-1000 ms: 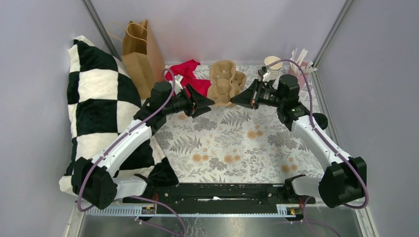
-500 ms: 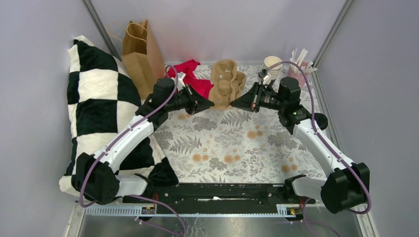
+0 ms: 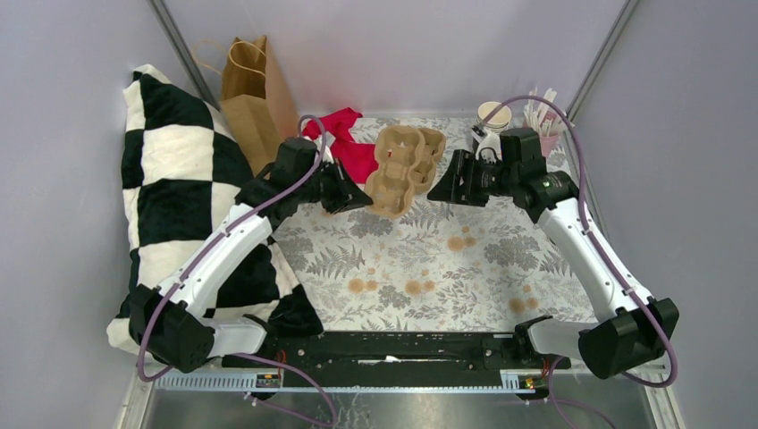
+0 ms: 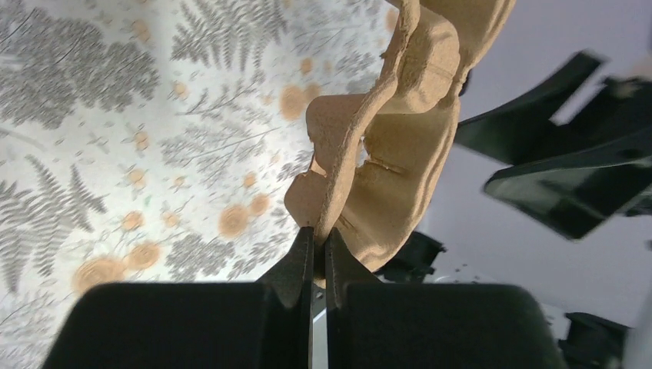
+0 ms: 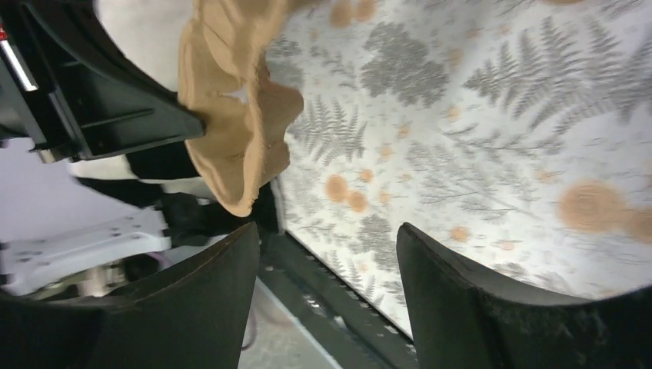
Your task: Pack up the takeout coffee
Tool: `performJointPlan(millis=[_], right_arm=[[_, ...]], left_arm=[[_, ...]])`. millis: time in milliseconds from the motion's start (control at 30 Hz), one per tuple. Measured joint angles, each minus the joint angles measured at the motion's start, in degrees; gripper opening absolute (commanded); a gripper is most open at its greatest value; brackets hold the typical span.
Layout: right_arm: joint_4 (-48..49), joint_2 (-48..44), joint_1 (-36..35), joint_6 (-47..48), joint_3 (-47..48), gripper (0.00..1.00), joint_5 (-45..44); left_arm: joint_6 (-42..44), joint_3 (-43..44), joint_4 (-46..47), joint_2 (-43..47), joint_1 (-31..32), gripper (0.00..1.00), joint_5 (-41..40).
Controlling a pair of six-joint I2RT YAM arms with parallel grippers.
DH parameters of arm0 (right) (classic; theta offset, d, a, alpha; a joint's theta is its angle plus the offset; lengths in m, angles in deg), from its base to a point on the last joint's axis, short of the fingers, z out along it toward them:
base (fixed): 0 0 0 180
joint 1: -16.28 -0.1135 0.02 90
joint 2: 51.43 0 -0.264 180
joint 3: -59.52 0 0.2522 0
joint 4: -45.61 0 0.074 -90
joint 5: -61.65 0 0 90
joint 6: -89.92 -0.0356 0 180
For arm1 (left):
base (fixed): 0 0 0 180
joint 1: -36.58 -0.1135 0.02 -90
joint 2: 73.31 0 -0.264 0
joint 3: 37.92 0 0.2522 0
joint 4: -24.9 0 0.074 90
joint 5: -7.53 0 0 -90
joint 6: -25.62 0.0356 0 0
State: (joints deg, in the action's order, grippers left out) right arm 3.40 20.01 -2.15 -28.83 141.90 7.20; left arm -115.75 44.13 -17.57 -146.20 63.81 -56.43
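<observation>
A brown moulded-pulp cup carrier [image 3: 404,161] hangs tilted above the fern-print tablecloth at the back middle. My left gripper [image 3: 362,198] is shut on its left edge. In the left wrist view both fingers pinch the thin rim of the carrier [image 4: 384,146] at the left gripper [image 4: 317,238]. My right gripper [image 3: 440,185] stands open just right of the carrier, apart from it. In the right wrist view nothing lies between the fingers of the right gripper [image 5: 327,228], and the carrier [image 5: 238,131] sits up and to the left. The takeout coffee is out of view.
A brown paper bag [image 3: 255,94] stands at the back left beside a checked pillow [image 3: 170,188]. A red cloth [image 3: 344,138] lies behind the left gripper. A stack of lidless paper cups [image 3: 492,118] and a pink cup of white sticks [image 3: 545,130] stand at the back right.
The left gripper closed on the carrier's edge. The right gripper opened, let go of the carrier and drew back to the right. The carrier tipped from upright to a flatter tilt.
</observation>
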Motion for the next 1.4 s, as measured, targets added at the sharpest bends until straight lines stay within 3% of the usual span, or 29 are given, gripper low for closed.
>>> performJointPlan(millis=[133, 433, 567, 767, 933, 1100, 1400], right_arm=[[-10.4, 2.2, -2.9, 10.2, 8.6, 0.74, -8.4], [-22.3, 14.4, -24.0, 23.3, 27.7, 0.74, -25.5], [-25.0, 19.6, -24.6, 21.9, 32.7, 0.80, -31.6], [-28.1, 20.8, -22.4, 19.1, 36.8, 0.74, -34.6], [-27.2, 20.7, -10.1, 17.7, 38.3, 0.70, -25.2], [-24.3, 20.7, 3.1, 15.8, 33.8, 0.56, -8.3], [-15.6, 19.3, 4.2, 11.6, 19.5, 0.43, 13.7]], left_arm=[[3.9, 0.1, -5.9, 0.1, 1.9, 0.00, -2.8], [7.4, 1.3, -11.2, -1.2, 6.8, 0.00, -6.4], [7.9, 1.5, -11.9, -1.4, 7.7, 0.00, -6.9], [9.0, 1.5, -12.0, -1.4, 7.8, 0.00, -7.0], [12.0, 1.4, -12.5, -1.2, 8.2, 0.00, -5.8], [16.7, 1.2, -14.8, 1.4, 8.4, 0.00, -3.9], [24.0, -0.8, -18.7, 6.3, 8.5, 0.00, 0.7]])
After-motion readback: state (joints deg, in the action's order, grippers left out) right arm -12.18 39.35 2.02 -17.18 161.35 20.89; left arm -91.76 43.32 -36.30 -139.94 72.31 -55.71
